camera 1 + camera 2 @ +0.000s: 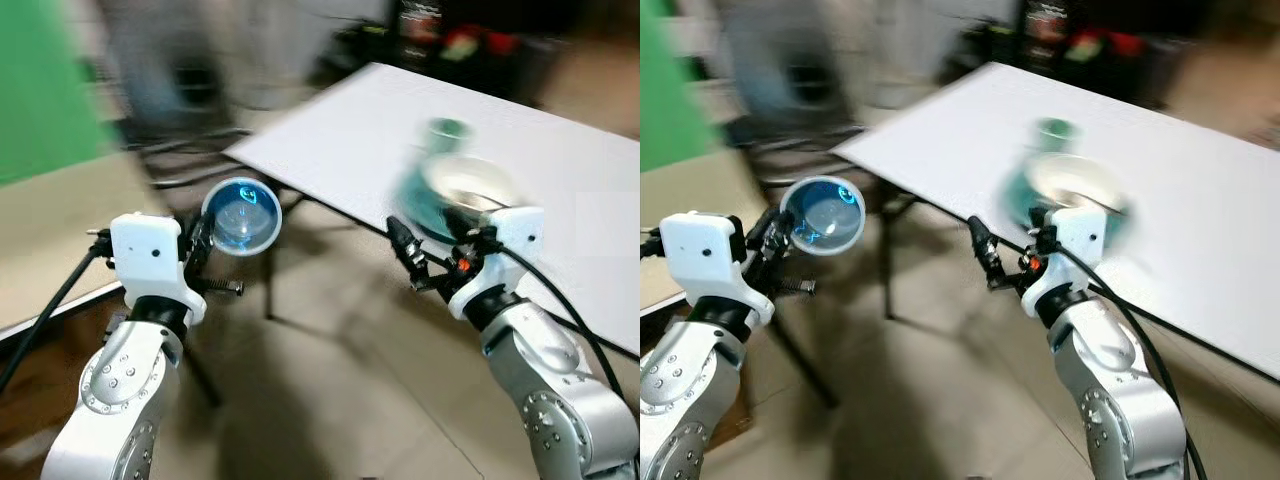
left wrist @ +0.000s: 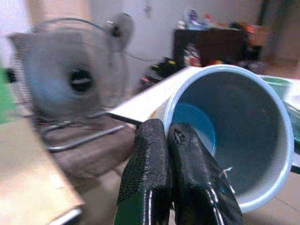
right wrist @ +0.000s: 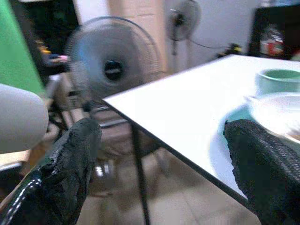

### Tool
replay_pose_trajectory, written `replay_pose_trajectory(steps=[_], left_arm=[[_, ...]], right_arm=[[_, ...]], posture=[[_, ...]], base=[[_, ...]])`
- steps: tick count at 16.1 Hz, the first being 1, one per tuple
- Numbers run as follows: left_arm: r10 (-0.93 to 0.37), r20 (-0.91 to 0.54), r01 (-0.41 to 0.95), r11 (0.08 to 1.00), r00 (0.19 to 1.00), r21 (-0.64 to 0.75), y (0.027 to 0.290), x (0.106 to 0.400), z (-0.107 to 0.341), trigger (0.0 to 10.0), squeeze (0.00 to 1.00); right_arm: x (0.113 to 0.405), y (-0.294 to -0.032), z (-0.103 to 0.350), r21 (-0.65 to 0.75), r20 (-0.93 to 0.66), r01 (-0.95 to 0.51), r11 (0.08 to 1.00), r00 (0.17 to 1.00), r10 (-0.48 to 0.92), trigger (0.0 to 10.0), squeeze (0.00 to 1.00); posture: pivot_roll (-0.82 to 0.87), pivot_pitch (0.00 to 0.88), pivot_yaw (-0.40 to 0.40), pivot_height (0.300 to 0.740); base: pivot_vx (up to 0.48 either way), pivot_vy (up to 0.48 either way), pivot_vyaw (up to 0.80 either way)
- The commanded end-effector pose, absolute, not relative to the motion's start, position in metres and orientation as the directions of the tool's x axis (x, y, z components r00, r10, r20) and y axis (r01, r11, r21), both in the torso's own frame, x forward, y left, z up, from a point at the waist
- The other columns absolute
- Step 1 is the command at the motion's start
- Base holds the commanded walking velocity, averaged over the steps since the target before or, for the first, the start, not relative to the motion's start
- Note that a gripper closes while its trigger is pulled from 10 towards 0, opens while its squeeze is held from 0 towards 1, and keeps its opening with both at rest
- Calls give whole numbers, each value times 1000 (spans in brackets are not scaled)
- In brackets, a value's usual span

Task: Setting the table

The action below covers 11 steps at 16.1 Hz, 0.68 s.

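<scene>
Cup (image 1: 241,215) pinched by left gripper (image 2: 174,140) faces robot's cameras.

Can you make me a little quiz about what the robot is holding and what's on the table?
1. True or false: the left hand is pinching the rim of the light blue round cup.
2. Which is open with nothing between its fingers: A) the left hand, B) the right hand?
3. Fill in the gap: on the white flat table, the white bowl sits on a teal ____.

Key
1. True. The two black fingers are closed on the rim.
2. B.
3. Plate. A small green cup stands just beyond it.
</scene>
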<state>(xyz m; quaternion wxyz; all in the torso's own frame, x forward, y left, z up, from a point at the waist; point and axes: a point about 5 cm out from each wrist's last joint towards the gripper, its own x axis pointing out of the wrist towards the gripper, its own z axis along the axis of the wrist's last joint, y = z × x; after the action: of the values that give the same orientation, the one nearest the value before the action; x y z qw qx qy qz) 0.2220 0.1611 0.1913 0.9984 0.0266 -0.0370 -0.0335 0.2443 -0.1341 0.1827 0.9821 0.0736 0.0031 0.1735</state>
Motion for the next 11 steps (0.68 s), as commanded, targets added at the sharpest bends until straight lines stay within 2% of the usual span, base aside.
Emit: replay_pose_trajectory(steps=[1, 4, 11], left_arm=[[-62, 81, 57, 996, 995, 64, 161, 221, 193, 10000, 0], [-50, 93, 45, 997, 994, 59, 158, 228, 194, 10000, 0], [-67, 90, 60, 995, 994, 78, 158, 232, 195, 10000, 0]], right_arm=[[244, -135, 184, 135, 27, -333, 933, 943, 333, 10000, 0], [240, -142, 185, 123, 20, -303, 945, 953, 303, 10000, 0], [240, -145, 184, 105, -6, -286, 952, 958, 288, 10000, 0]], posture=[[-11, 26, -37, 740], [-47, 29, -14, 740], [-42, 27, -5, 740]], base=[[0, 0, -781], [0, -96, -735], [0, -391, 0]])
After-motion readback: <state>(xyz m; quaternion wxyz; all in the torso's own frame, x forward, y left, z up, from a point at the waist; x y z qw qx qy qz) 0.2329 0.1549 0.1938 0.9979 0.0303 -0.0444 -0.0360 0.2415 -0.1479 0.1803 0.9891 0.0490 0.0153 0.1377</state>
